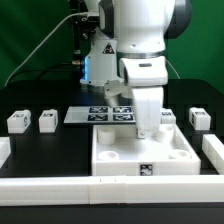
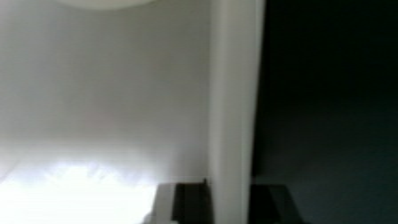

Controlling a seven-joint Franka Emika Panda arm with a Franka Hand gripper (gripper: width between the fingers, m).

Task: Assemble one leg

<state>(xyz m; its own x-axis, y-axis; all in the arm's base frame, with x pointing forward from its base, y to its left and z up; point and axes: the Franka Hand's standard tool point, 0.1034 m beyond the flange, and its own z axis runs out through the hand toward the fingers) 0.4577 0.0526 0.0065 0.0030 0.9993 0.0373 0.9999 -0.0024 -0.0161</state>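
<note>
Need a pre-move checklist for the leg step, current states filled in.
1. State of the pincer, open or shut: cannot tell, neither view resolves the jaws.
2. Anything in grasp: cannot tell; the wrist view shows only a blurred white surface.
3. Arm low at the large white square tray-like piece, middle of the far wall: ok.
4. Two small white plastic oblong legs upright, apart, on the exterior view's left: ok.
5. The marker board lies flat behind the tray: ok.

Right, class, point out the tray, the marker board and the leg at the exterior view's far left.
tray (image 1: 115,168): exterior view, front wall
marker board (image 1: 76,114): exterior view, bare end
leg (image 1: 17,121): exterior view, front face
</note>
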